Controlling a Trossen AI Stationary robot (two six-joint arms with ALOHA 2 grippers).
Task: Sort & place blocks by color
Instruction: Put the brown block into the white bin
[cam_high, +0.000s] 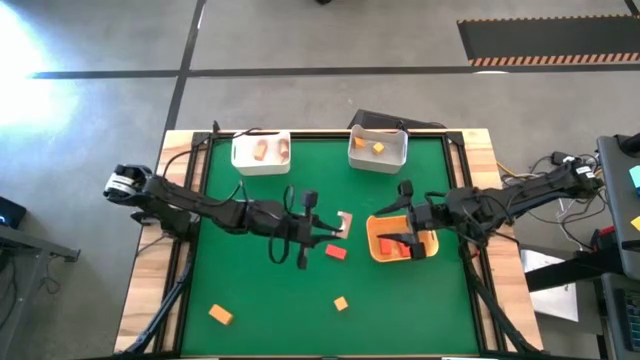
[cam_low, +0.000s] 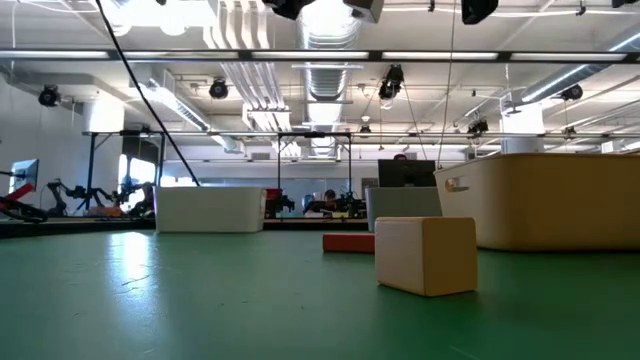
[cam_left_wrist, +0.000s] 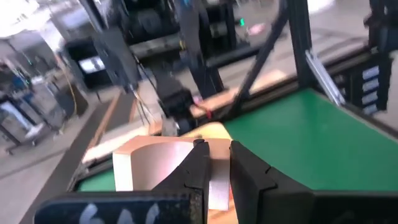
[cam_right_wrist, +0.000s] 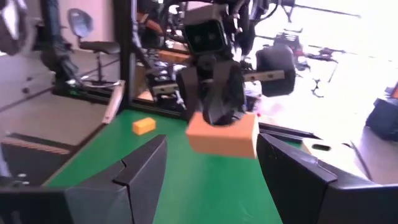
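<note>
From the high view, the left gripper (cam_high: 335, 228) is hovering at the middle of the frame, pinching a tan block (cam_high: 344, 224) just left of the orange tray (cam_high: 377, 250). The right gripper (cam_high: 405, 243) is sitting over that tray with its fingers spread and nothing between them. A red block (cam_high: 336, 252) is lying just below the tan one; two orange blocks (cam_high: 221, 315) are waiting near the lower edge. Two white bins (cam_high: 261, 153) are standing along the upper edge, each with blocks inside.

In the low view, an orange block is filling the center right, resting on the green mat (cam_low: 200, 300).

In the left wrist view, the fingers are closing tightly on the tan block's face.

In the right wrist view, wide fingers are framing the other arm's held block.

Lifting clear before traveling should avoid the right arm; open mat is lying toward the upper left bin.
</note>
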